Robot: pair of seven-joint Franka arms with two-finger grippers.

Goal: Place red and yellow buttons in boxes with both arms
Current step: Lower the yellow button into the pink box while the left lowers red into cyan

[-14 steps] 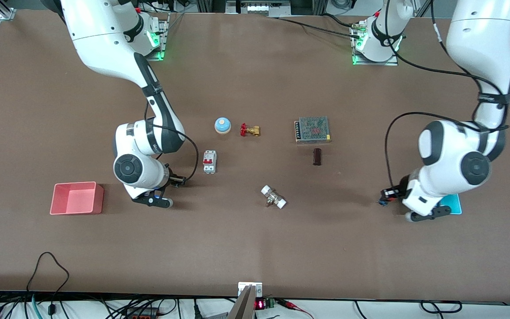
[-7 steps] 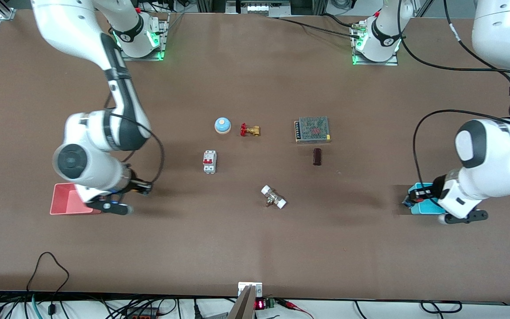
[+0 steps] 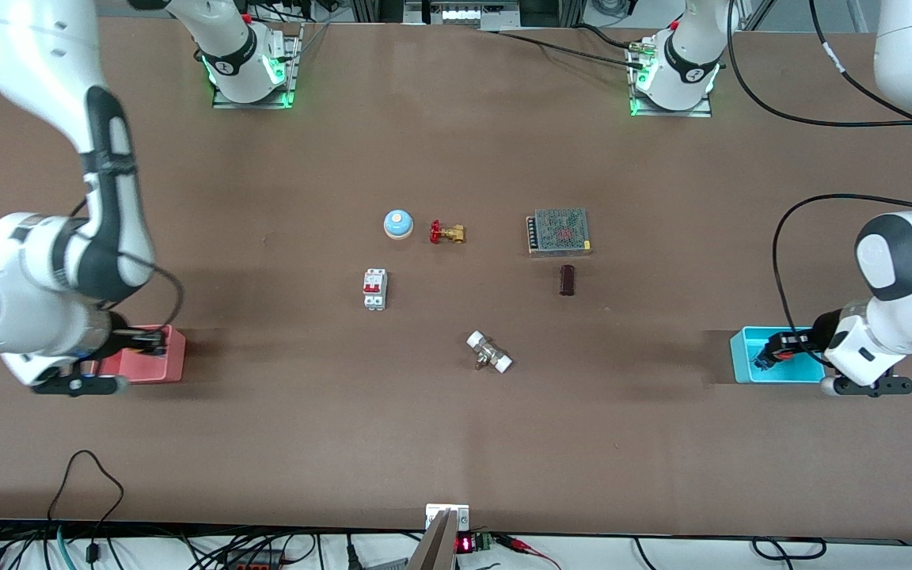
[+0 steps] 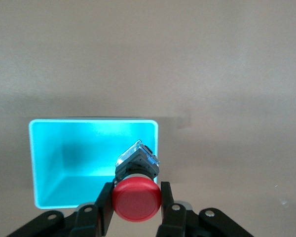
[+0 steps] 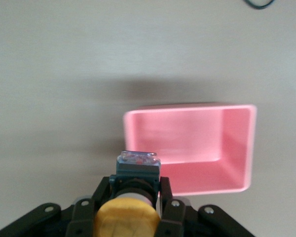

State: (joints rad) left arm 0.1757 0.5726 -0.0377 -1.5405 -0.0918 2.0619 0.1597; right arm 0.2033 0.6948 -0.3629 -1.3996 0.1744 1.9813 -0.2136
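My left gripper (image 3: pixel 766 354) is shut on the red button (image 4: pixel 136 199) and holds it over the cyan-blue box (image 3: pixel 742 358), at the rim on the side toward the table's middle. In the left wrist view the fingers (image 4: pixel 105 202) clamp the red cap above the box (image 4: pixel 64 168). My right gripper (image 3: pixel 142 342) is shut on the yellow button (image 5: pixel 127 221) over the pink-red box (image 3: pixel 172 358). In the right wrist view the button's dark body (image 5: pixel 137 173) hangs at the edge of the box (image 5: pixel 197 143). Both boxes look empty inside.
In the table's middle lie a blue-and-white bell (image 3: pixel 398 224), a brass valve with a red handwheel (image 3: pixel 446 233), a grey mesh-topped unit (image 3: pixel 558 231), a white breaker (image 3: pixel 374 289), a dark cylinder (image 3: pixel 567 279) and a white-ended fitting (image 3: pixel 489 353).
Both arms have swung outward from the table's middle toward their ends, each carrying its button. The left gripper now hangs over the cyan box, the right over the pink box.
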